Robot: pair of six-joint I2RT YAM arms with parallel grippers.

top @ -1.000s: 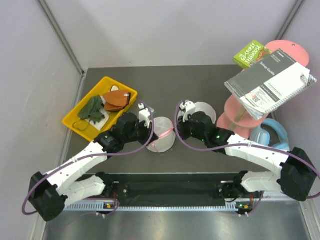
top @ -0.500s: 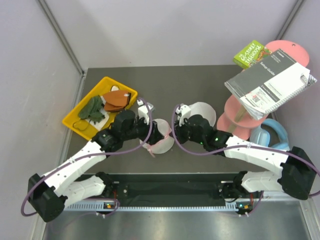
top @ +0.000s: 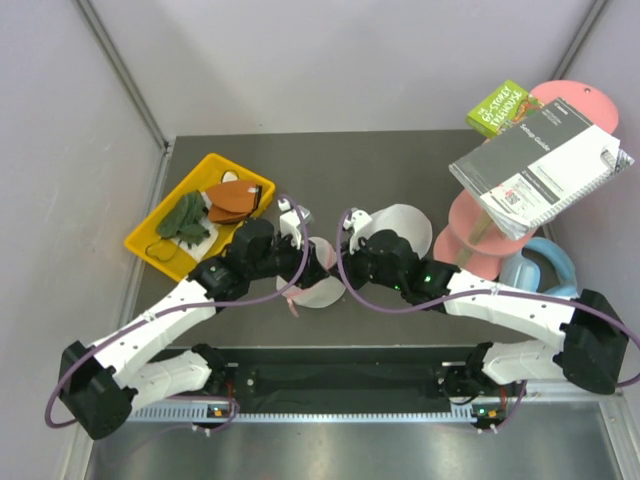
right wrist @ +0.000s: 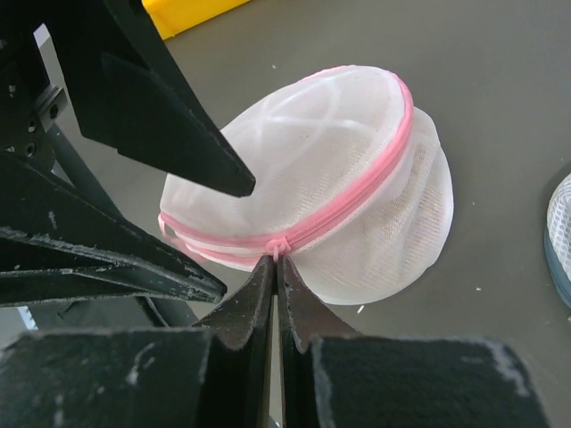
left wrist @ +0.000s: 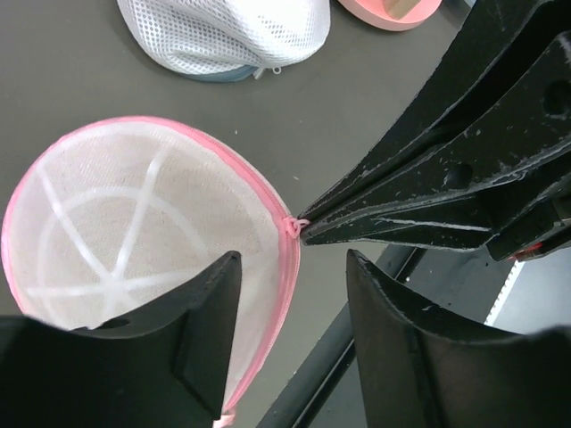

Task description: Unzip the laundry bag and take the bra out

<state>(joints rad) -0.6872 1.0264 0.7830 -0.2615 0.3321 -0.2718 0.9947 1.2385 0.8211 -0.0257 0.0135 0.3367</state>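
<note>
The laundry bag (right wrist: 348, 178), a white mesh dome with a pink zip rim, lies tilted on the dark table between both arms (top: 318, 288). My right gripper (right wrist: 275, 260) is shut on the bag's small pink zipper pull (right wrist: 280, 244), also seen in the left wrist view (left wrist: 293, 226). To the left of the pull the pink rim shows as two separate lines. My left gripper (left wrist: 293, 260) is open, with the bag's pink rim (left wrist: 284, 294) running loose between its fingers. The bra is hidden; no orange-yellow fabric shows through the mesh.
A plain white mesh dome (top: 402, 224) sits just behind the right arm. A yellow tray (top: 150, 245) with reddish-brown and dark green cloth is at the back left. A pink stand (top: 470, 235) bearing a booklet (top: 535, 165) is at the right.
My left gripper has opened and let go of the bag's rim. The right gripper, still shut on the pull, has moved left, and the bag shifted slightly toward the near edge.
</note>
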